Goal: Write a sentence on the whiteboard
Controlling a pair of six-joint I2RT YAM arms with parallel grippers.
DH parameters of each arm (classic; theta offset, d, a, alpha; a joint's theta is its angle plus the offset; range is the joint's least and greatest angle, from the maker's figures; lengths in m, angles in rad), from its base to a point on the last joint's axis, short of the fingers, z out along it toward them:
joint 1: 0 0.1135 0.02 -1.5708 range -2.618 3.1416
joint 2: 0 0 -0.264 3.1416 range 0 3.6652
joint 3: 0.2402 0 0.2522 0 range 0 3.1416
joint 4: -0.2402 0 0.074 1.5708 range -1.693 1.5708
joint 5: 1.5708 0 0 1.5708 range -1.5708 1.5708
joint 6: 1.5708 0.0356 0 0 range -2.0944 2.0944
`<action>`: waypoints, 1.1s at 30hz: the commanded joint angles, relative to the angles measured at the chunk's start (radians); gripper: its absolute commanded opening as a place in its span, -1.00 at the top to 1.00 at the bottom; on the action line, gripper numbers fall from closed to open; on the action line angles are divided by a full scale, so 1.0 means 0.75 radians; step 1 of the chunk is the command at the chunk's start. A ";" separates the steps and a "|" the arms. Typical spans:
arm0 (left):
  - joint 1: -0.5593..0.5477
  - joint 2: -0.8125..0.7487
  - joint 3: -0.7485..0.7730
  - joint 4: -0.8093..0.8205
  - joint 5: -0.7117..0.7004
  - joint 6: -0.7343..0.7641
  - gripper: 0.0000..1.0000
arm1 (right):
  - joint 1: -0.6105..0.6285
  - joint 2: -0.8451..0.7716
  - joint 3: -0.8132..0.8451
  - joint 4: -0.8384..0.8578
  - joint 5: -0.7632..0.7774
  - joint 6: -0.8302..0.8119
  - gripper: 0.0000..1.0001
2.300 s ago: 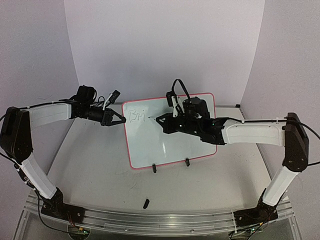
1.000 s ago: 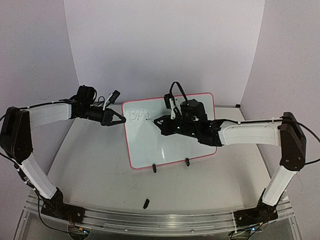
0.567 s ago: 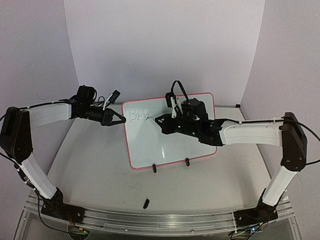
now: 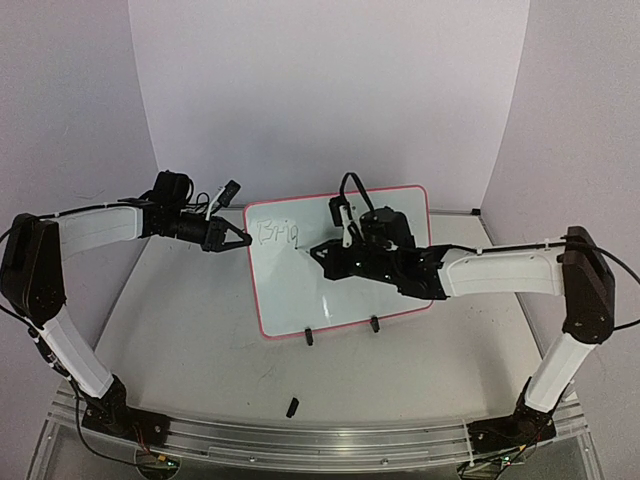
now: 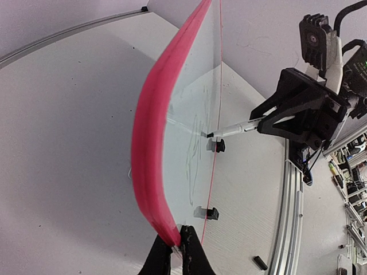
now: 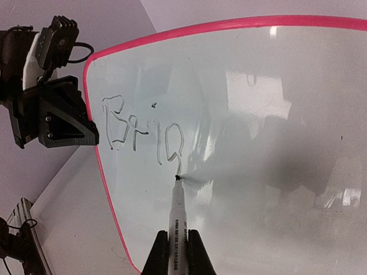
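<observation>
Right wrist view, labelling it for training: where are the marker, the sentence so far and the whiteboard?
marker [image 6: 176, 215], right wrist view, on its white barrel.
sentence so far [image 6: 137, 137], right wrist view, on the middle letters.
whiteboard [image 6: 321, 21], right wrist view, on its pink top frame.

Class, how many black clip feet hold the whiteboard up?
2, both on the whiteboard's bottom edge: the left foot left of centre, the right foot right of centre. None seems hidden.

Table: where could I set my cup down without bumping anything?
Bare table lies between the whiteboard and the near rail, save a small black piece. By the whiteboard it is crowded: left gripper on its edge, right gripper in front.
</observation>
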 commanded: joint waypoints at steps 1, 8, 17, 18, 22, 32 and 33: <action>-0.019 -0.024 0.041 -0.025 -0.055 0.137 1.00 | 0.014 0.016 -0.026 -0.054 0.048 0.025 1.00; -0.020 -0.023 0.042 -0.025 -0.056 0.137 1.00 | 0.028 0.054 0.034 0.016 0.025 0.049 1.00; -0.020 -0.023 0.039 -0.025 -0.057 0.138 1.00 | 0.027 -0.016 0.059 0.129 -0.052 0.076 1.00; -0.019 -0.024 0.039 -0.025 -0.059 0.137 1.00 | 0.028 -0.044 0.048 0.136 -0.044 0.070 1.00; -0.020 -0.021 0.041 -0.025 -0.056 0.138 1.00 | 0.027 -0.123 0.026 0.121 0.047 0.018 1.00; -0.021 -0.011 0.041 -0.025 -0.053 0.136 1.00 | -0.008 -0.071 0.093 0.056 0.139 -0.044 1.00; -0.020 -0.010 0.041 -0.025 -0.054 0.137 1.00 | -0.010 -0.063 0.101 0.055 0.137 -0.046 1.00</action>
